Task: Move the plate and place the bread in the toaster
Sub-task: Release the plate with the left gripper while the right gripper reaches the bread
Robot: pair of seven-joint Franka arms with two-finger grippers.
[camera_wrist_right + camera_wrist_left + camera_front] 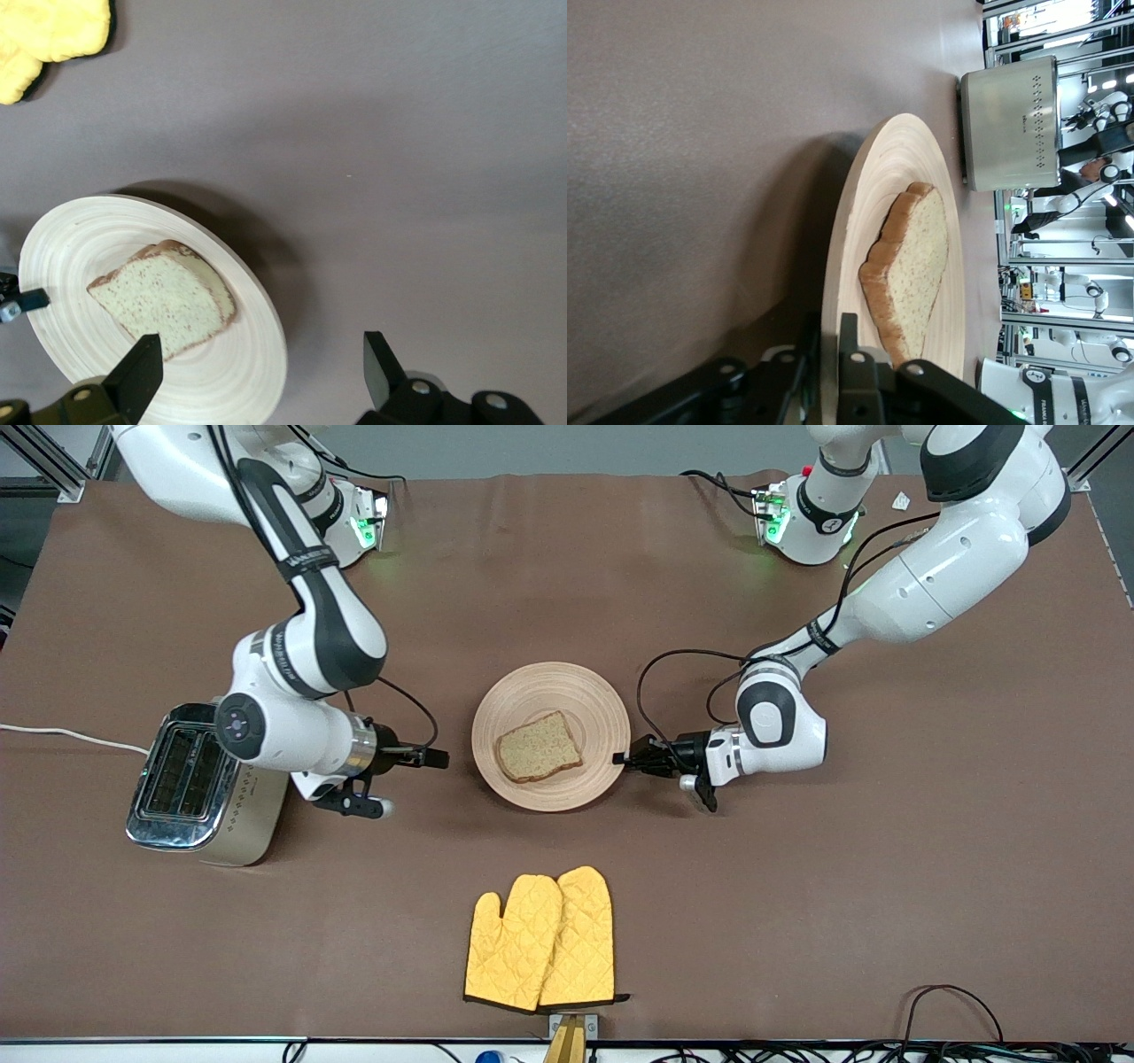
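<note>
1. The toaster [205, 784] is standing at the right arm's end of the table, slots facing up.
2. The right gripper [434, 759] is hovering wide open between toaster and plate [551, 735], the arm better placed to take the bread [539, 747].
3. The bread is lying flat on the plate at mid-table.
4. The left gripper [623, 760] is pinching the plate's rim, level with the table.
5. The yellow oven mitts [541, 940] are lying nearer the front camera, obstructing nothing.
</note>
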